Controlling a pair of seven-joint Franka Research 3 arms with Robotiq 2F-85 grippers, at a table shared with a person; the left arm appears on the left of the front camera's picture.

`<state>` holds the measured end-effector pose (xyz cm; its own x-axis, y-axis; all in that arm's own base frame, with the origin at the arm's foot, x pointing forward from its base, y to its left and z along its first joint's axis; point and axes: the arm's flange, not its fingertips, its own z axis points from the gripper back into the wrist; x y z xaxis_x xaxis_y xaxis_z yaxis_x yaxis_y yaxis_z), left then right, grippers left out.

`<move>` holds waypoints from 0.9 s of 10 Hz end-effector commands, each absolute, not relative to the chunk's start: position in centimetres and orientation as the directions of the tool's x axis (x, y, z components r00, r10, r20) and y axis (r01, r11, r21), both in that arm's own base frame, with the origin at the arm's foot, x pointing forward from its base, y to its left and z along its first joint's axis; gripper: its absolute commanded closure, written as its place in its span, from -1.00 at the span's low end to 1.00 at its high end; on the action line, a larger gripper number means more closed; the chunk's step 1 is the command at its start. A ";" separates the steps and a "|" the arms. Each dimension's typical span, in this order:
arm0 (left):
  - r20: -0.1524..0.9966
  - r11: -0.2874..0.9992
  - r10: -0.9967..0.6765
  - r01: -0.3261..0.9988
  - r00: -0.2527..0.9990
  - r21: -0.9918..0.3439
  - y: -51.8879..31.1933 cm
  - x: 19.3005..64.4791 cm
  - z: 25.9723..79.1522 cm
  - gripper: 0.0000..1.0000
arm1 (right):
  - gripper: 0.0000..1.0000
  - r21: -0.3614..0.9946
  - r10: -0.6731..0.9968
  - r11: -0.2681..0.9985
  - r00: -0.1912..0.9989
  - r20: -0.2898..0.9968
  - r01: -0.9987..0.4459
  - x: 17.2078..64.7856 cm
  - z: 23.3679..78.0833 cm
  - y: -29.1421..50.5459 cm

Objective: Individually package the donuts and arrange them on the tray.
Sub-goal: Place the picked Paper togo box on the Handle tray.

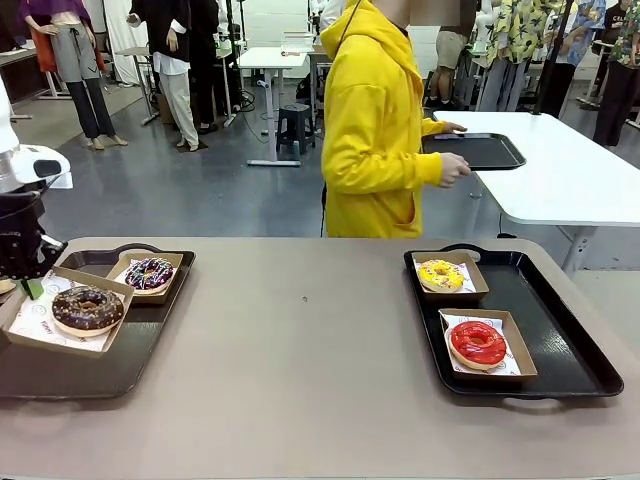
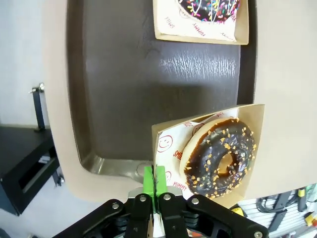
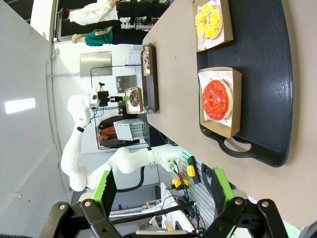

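My left gripper [image 1: 31, 286] [image 2: 154, 182] is shut on the side wall of a paper-lined box [image 2: 166, 148]. The box holds the chocolate donut with tan crumbs [image 1: 88, 308] [image 2: 220, 156] and hangs over the left tray's [image 1: 120, 365] near corner. The sprinkled chocolate donut [image 1: 149, 273] [image 2: 210, 6] sits boxed at that tray's far end. On the right tray [image 1: 560, 340] [image 3: 262, 74] lie the boxed yellow donut [image 1: 441, 274] [image 3: 209, 19] and the boxed red donut [image 1: 477, 343] [image 3: 216, 99]. My right gripper [image 3: 163, 191] is open, raised out beyond the right tray's near side, with nothing in it.
A person in a yellow hoodie [image 1: 375, 130] stands at the far side, turned to a white table [image 1: 560, 170], with both hands on a third black tray [image 1: 480, 150]. Bare tan tabletop [image 1: 310, 340] lies between the two trays.
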<state>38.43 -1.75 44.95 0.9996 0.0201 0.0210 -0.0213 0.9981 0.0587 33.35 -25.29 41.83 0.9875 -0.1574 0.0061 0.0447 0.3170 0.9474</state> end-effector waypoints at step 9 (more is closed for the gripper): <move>0.076 0.997 -0.029 0.024 0.997 0.071 -2.6 39.4 37.3 0.98 | -1.00 0.951 -0.152 0.307 0.988 0.010 0.037 33.3 42.0 -25.3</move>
